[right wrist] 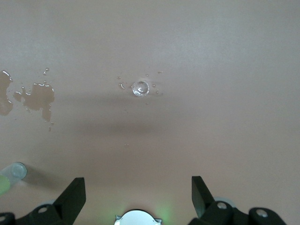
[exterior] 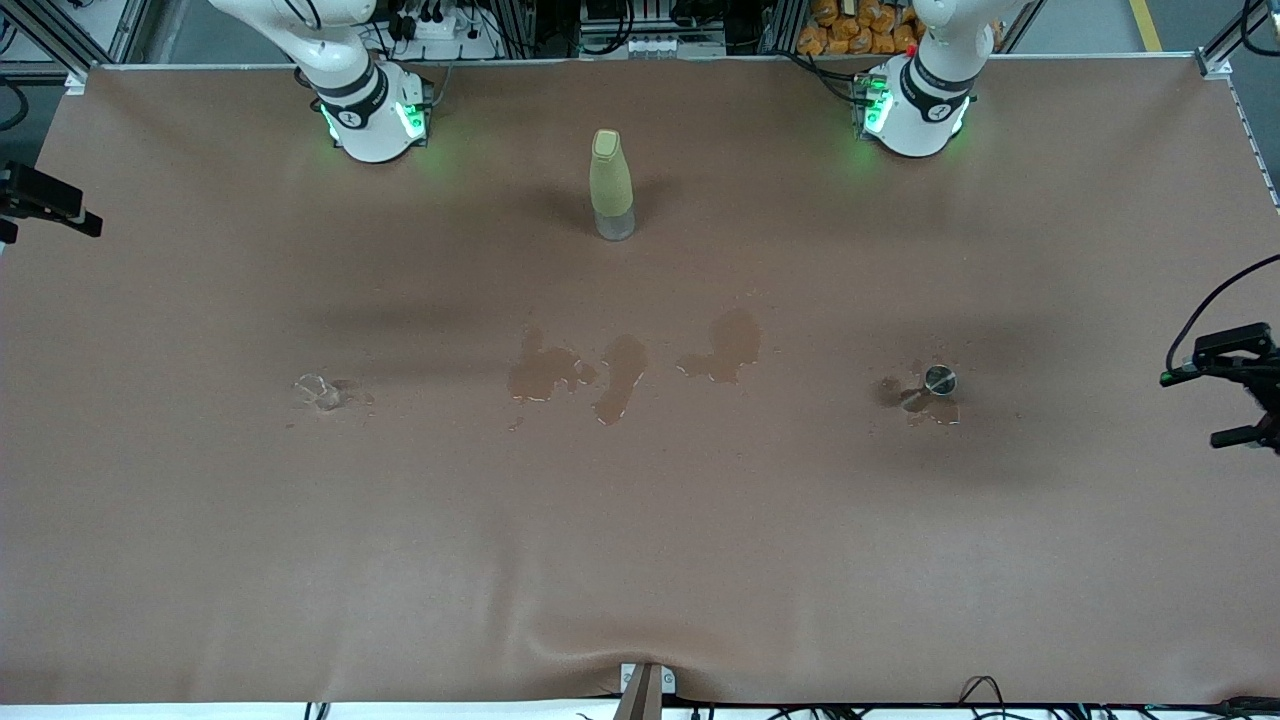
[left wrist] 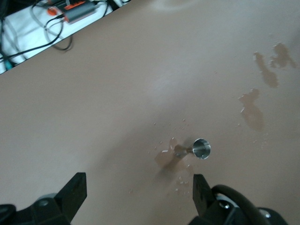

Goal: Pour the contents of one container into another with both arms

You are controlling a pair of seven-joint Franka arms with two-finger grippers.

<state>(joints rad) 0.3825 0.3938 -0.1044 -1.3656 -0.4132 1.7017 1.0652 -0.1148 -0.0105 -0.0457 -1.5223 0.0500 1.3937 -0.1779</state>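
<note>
Both hands empty, jaws wide: left hand over small steel cup, right hand over clear glass cup; wet patches between on brown counter.

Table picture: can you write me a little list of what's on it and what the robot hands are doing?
bottle: tall yellow-green bottle standing upright, midway between the two arm bases
metal cup: small shiny metal cup toward the left arm's end, in a small puddle
clear glass: tiny clear glass toward the right arm's end, droplets around it
spills: dark wet patches on the table between the two cups
left gripper: open, above the metal cup, holding nothing
right gripper: open, above the clear glass, holding nothing
</note>
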